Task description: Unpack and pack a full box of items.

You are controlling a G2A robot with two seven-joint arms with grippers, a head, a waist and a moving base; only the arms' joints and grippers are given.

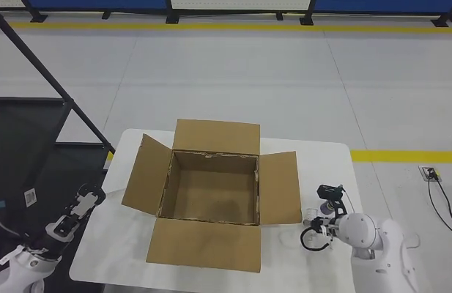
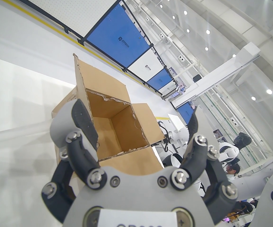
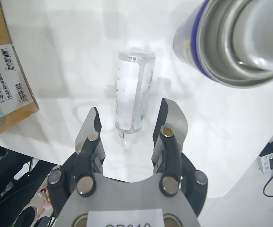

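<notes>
a white table [image 1: 321,168] carries an open cardboard box [image 1: 215,135] at its middle, all four flaps folded outward and its brown floor showing. beside the box's right flap stands an upright spray can [image 3: 231,36] with a blue-and-white body. near the can a clear bottle [image 3: 133,93] with a white label lies on its side on the table. the right gripper [image 3: 129,112] is spread wide over the bottle's cap end, one finger on either side and a gap on each, so nothing is gripped. the left gripper [image 2: 136,109] sits near the table's left edge, fingers apart and holding nothing, facing the box.
</notes>
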